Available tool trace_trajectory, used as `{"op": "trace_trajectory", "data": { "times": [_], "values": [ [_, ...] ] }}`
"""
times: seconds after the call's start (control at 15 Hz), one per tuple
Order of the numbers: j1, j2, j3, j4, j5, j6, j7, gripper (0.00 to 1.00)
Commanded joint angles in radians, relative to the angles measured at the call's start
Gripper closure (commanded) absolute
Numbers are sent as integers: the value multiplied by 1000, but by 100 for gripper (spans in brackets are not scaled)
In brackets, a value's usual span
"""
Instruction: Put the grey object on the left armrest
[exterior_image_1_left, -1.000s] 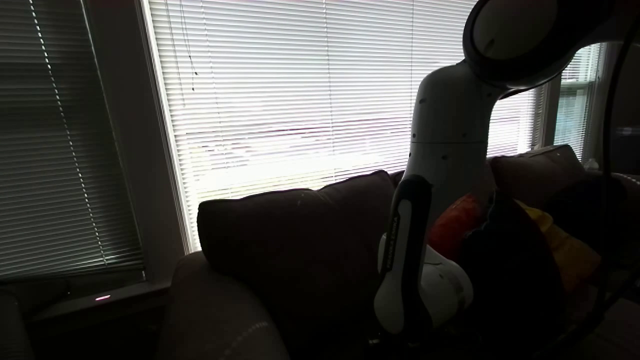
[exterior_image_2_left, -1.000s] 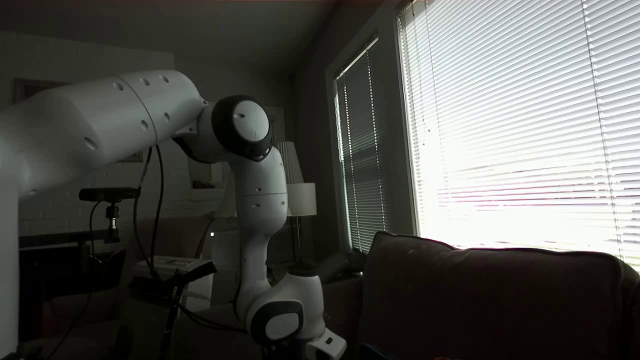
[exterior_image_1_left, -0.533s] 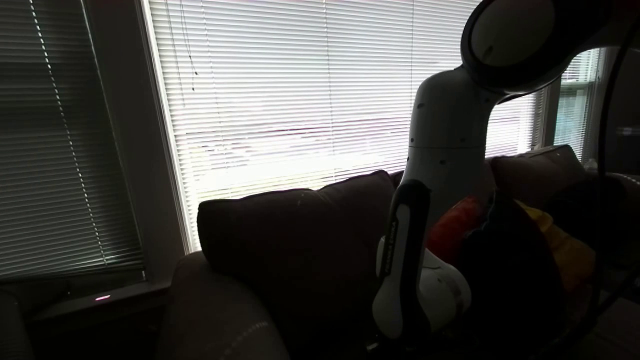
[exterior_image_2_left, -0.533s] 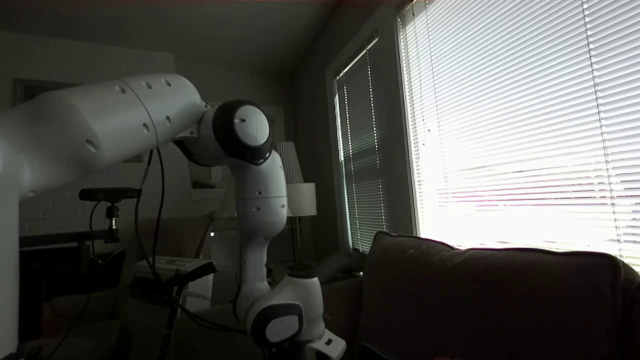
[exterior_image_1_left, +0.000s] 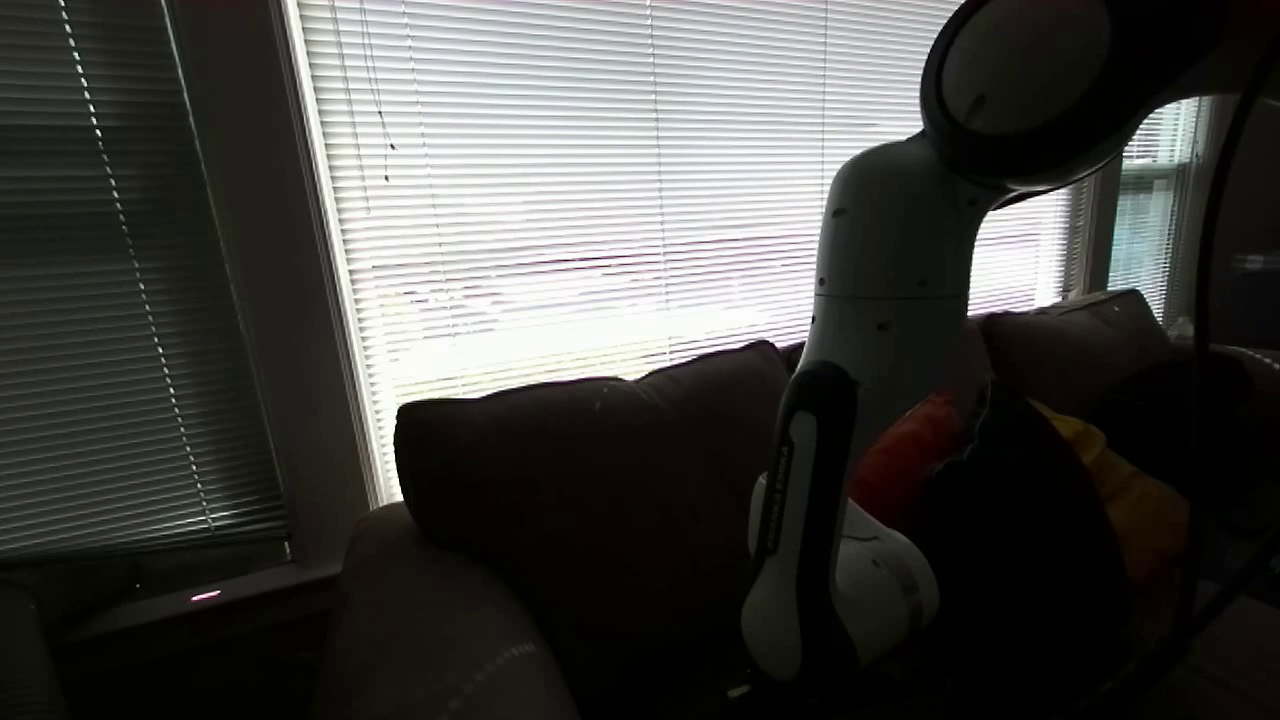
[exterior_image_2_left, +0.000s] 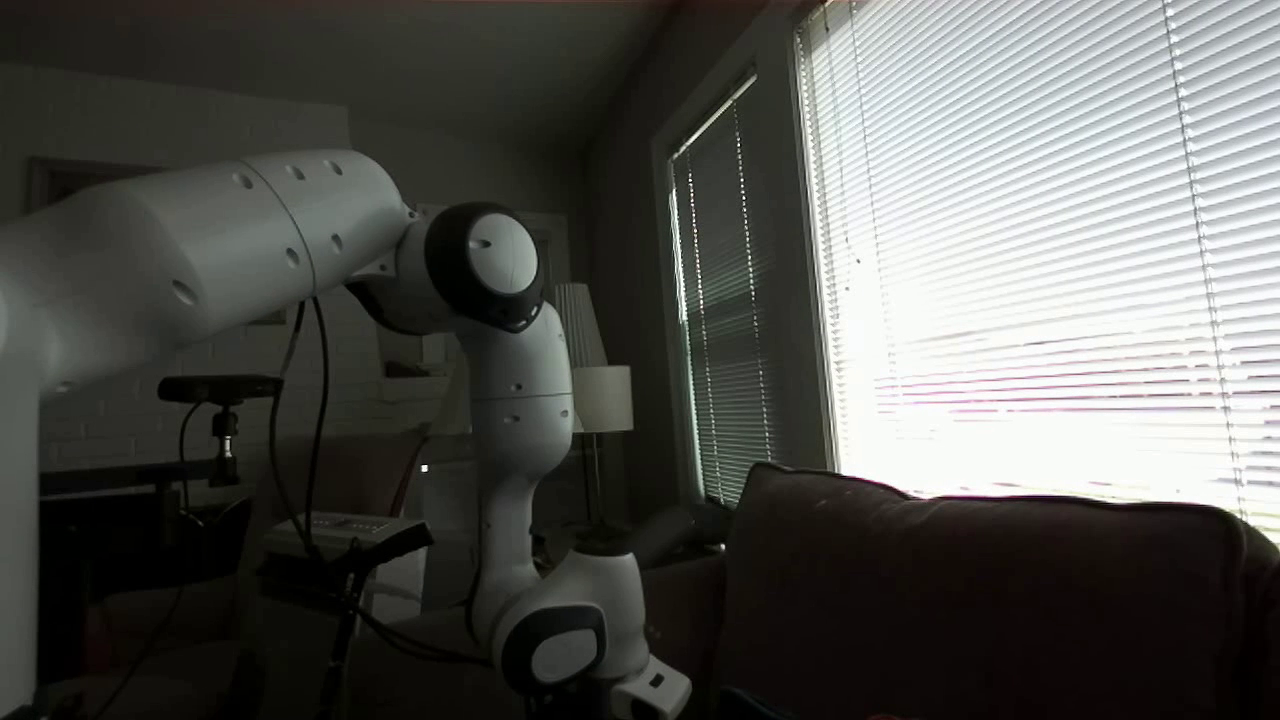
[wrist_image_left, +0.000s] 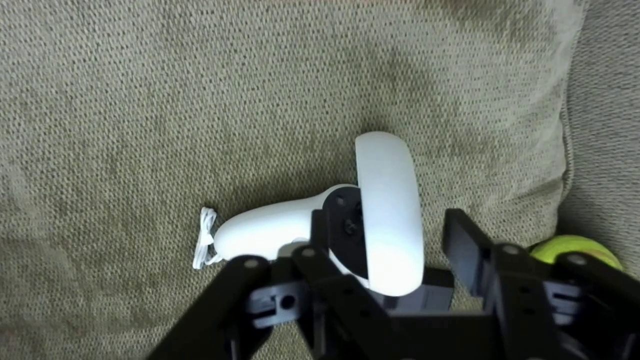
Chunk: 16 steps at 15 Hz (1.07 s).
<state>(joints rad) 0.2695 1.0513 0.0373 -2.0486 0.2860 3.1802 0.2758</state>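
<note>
Controller (wrist_image_left: 375, 215), pale grey, wrist-view centre: approach seemingly in hand, my spread, unladen gripper (wrist_image_left: 386, 222) needing to descend round it and close.

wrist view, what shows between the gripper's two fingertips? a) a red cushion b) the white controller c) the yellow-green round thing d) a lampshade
b: the ring of the white controller shows between the spread tips of the gripper.

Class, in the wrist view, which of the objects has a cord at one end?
The white controller: a bundled white cord lies at its narrow end. No cord shows on the yellow-green object or the dark block, both partly hidden.
</note>
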Motion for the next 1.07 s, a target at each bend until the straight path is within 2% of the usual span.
{"op": "trace_trajectory", "data": {
  "times": [0.0, 0.07, 0.13, 0.27, 0.33, 0.4, 0.47, 0.67, 0.87, 0.93, 1.0],
  "values": [
    [11, 31, -6, 31, -2, 19, 20, 24],
    [11, 34, -6, 33, -3, 20, 20, 23],
    [10, 37, -5, 36, -2, 21, 20, 33],
    [9, 45, -5, 45, -3, 25, 19, 34],
    [9, 48, -5, 47, -3, 25, 18, 42],
    [7, 52, -3, 50, -4, 31, 16, 58],
    [7, 55, -3, 52, -5, 35, 15, 61],
    [3, 69, -1, 58, -7, 50, 10, 58],
    [0, 83, 4, 65, -8, 65, 6, 41],
    [-1, 86, 6, 68, -8, 66, 6, 47],
    [-2, 87, 9, 71, -8, 66, 5, 72]
  ]
}}
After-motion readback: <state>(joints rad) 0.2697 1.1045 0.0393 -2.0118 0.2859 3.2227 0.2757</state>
